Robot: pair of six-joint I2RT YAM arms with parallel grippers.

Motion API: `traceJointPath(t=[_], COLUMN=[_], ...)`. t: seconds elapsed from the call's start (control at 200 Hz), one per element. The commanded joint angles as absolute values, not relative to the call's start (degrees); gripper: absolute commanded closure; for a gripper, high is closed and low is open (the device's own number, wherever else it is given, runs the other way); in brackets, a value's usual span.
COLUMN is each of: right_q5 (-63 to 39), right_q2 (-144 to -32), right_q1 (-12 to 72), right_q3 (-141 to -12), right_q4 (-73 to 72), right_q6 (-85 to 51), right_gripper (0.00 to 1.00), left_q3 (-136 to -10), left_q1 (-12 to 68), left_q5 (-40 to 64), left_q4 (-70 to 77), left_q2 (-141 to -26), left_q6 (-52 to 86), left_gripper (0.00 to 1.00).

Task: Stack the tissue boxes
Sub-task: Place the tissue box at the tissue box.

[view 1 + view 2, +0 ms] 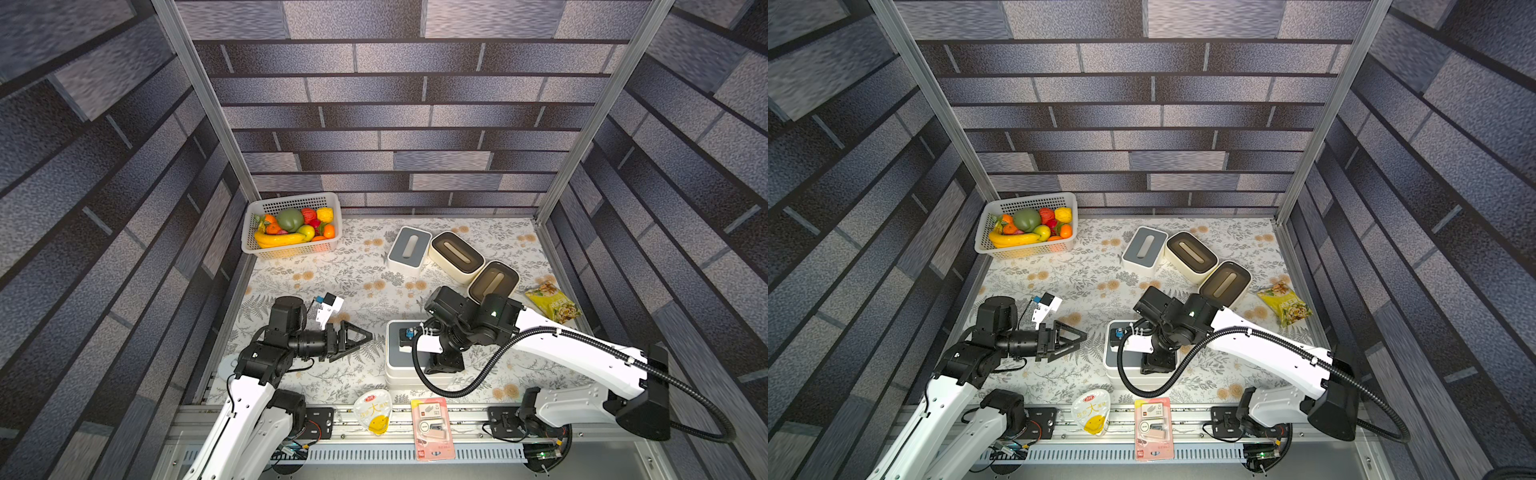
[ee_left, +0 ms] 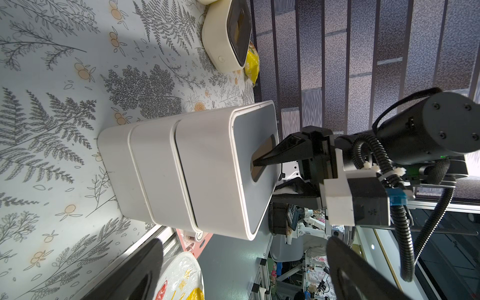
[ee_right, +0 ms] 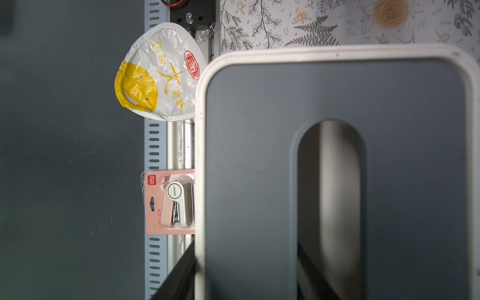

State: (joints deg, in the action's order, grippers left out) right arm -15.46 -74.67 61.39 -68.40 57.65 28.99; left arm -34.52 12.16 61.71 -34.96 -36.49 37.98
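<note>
**R end effector [image 2: 265, 178] clamped on top tissue box [image 2: 207, 168] of a 3-high stack [image 1: 399, 374]; L end effector [image 1: 357, 340] released, empty.**
Stack sits front-centre on the surface [image 1: 332, 282]. R pinches the lid strip btwn slot & side wall. Boxes look like hollow rigid plastic: prob. light, smooth, slip-prone, so the slot edge seems the best hold. Grey-lid box [image 1: 409, 249] & two brown-lid boxes [image 1: 456, 257] lie at the rear, unstacked. No tissue visible in the slots. Basket [image 1: 291, 249] holds fruit [image 1: 291, 226].

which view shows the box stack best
Left wrist view: the stack shows side-on, all three boxes visible. Both top views have it partly under the right arm; right wrist view shows only its grey lid.
</note>
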Motion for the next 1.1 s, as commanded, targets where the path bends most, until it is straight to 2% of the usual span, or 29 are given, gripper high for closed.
traceJointPath(t=[0.0, 1.092], right_q5=[-15.5, -14.4], right_q2=[-74.4, -73.9], right_q1=[62.0, 62.1], right_q3=[-69.3, -68.8], right_q4=[57.4, 57.3], right_q6=[28.6, 28.1], right_gripper=[0.54, 0.44], left_q3=[-33.9, -33.8], left_q1=[11.8, 11.8], left_q5=[62.5, 62.6], left_q4=[-35.1, -35.0], left_q2=[-36.5, -36.6], left_q6=[37.9, 37.9], left_gripper=[0.00, 0.00])
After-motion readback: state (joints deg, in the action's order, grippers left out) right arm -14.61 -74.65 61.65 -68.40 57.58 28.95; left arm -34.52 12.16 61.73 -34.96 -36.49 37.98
